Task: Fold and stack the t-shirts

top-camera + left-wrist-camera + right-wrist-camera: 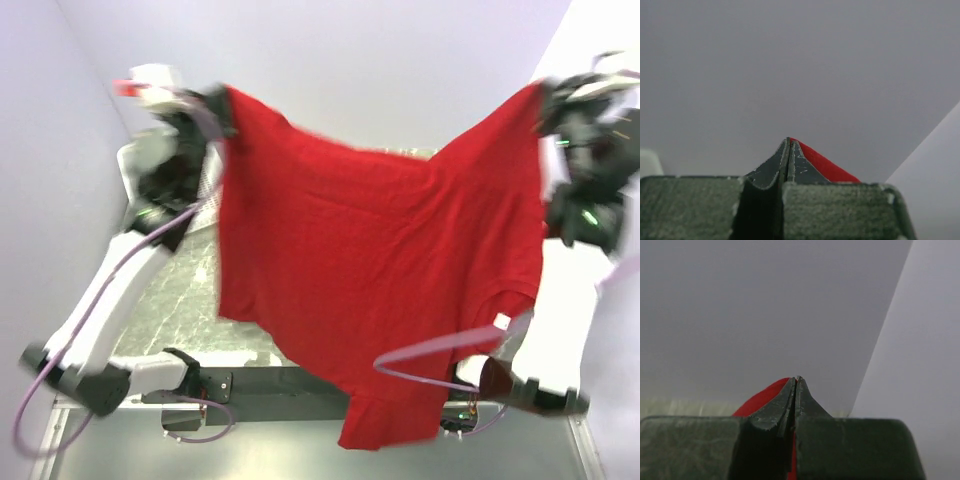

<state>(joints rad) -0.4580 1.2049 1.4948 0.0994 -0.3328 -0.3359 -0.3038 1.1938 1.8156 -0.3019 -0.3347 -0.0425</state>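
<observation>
A red t-shirt [370,270] hangs spread in the air between my two arms, high above the table, its lower part drooping toward the near edge. A small white label [501,321] shows near its lower right. My left gripper [222,108] is shut on the shirt's upper left corner; the left wrist view shows the jaws pressed together [789,142] with red cloth [825,165] beside them. My right gripper [548,105] is shut on the upper right corner; the right wrist view shows shut jaws [797,381] with red cloth [762,397] on the left.
A white mesh basket [135,165] stands at the far left behind the left arm. The dark marbled table top [180,300] lies under the shirt. Grey walls close in at the back and sides. The arm bases [200,385] sit at the near edge.
</observation>
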